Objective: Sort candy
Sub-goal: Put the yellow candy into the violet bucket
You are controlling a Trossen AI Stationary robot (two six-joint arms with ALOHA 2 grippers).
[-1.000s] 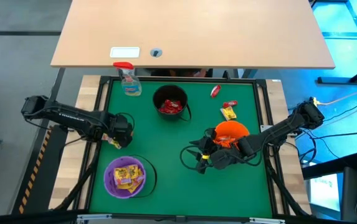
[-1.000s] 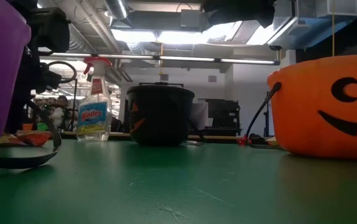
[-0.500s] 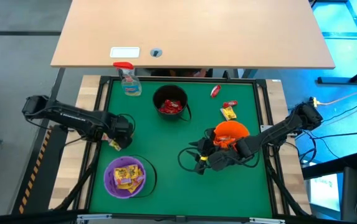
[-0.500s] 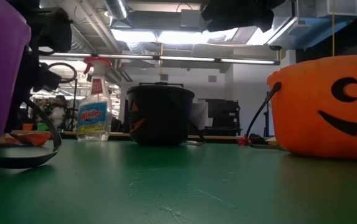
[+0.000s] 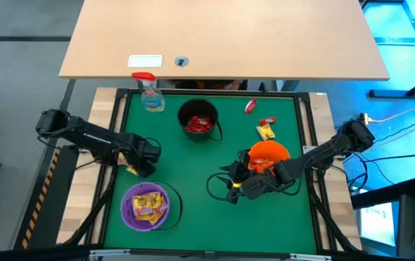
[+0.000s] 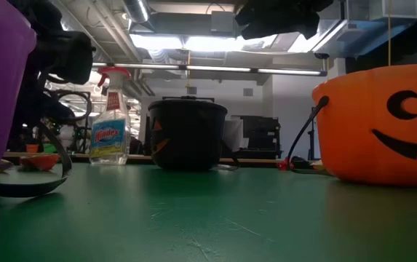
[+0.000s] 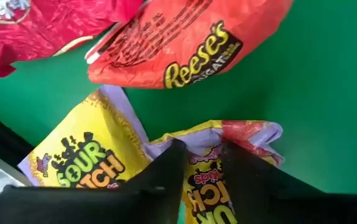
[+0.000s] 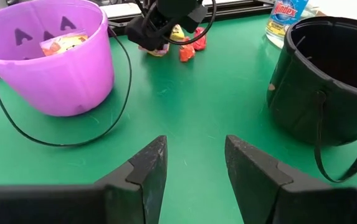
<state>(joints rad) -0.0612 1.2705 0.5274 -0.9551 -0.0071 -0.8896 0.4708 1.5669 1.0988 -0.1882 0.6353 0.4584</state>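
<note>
At the mat's left edge lies a small heap of candy (image 5: 127, 161): two yellow packets (image 7: 81, 162), an orange-red packet (image 7: 178, 43) and a red one (image 7: 47, 22). My left gripper (image 7: 201, 152) points down over this heap, open by a narrow gap, with a finger on each side of one yellow packet (image 7: 206, 180). My right gripper (image 5: 230, 187) hangs open beside the orange bucket (image 5: 269, 154), with nothing between its fingers. More candy fills the purple bucket (image 5: 147, 206) and the black bucket (image 5: 198, 119). Three loose pieces (image 5: 265, 130) lie at the far right. My left gripper comes at the yellow packet's upper edge (image 7: 210, 138) from above, pointing down, one finger (image 7: 169, 165) on each side of a ridge in the wrapper. The packet lies flat on the mat. Whether the fingertips touch it I cannot tell.
A clear spray bottle with a red top (image 5: 149, 93) stands at the far left corner. The purple bucket's black handle (image 5: 177, 210) lies on the mat. Open green mat (image 5: 193, 170) stretches between the buckets. A wooden table (image 5: 221, 36) stands beyond the far edge.
My left gripper has sunk toward the candy heap, its arm reaching farther out. The right arm has kept still.
</note>
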